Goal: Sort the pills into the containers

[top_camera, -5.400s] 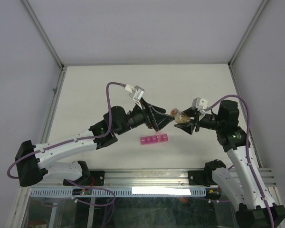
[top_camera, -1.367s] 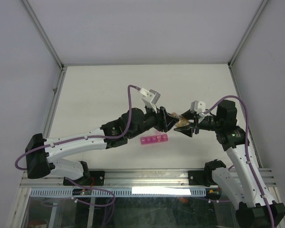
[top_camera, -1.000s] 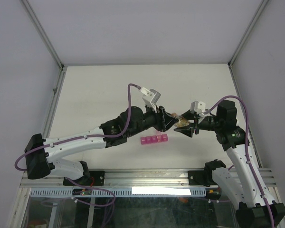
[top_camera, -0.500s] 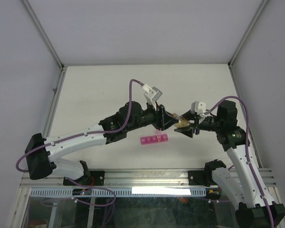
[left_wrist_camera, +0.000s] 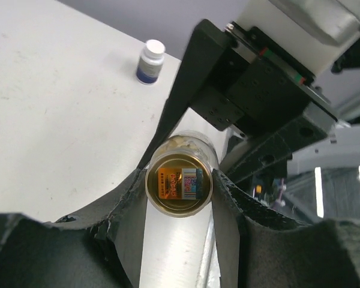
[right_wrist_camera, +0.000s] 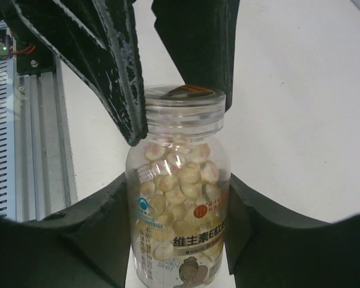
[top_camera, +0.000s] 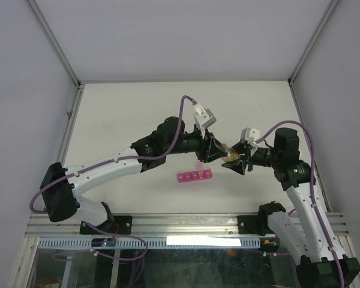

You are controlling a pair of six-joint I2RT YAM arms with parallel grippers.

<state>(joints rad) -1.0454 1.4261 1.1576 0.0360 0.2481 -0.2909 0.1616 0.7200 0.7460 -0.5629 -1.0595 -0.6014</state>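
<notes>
Left arm: stretched far and to the right over the table's middle, wrist rolled.
Left gripper: jaws closed on the cap of the pill bottle.
Right arm: elbow raised, forearm reaching left.
Right gripper: jaws clamped on the bottle's body, facing the left gripper tip to tip.

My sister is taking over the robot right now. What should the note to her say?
Left gripper: shut on the cap of the pill bottle.
Right gripper: shut on the pill bottle, held above the table.
Containers: magenta strip on the table, close to both grippers.
Done: bottle lifted, cap gripped.
Left: get the cap off, put pills into the containers.
</notes>
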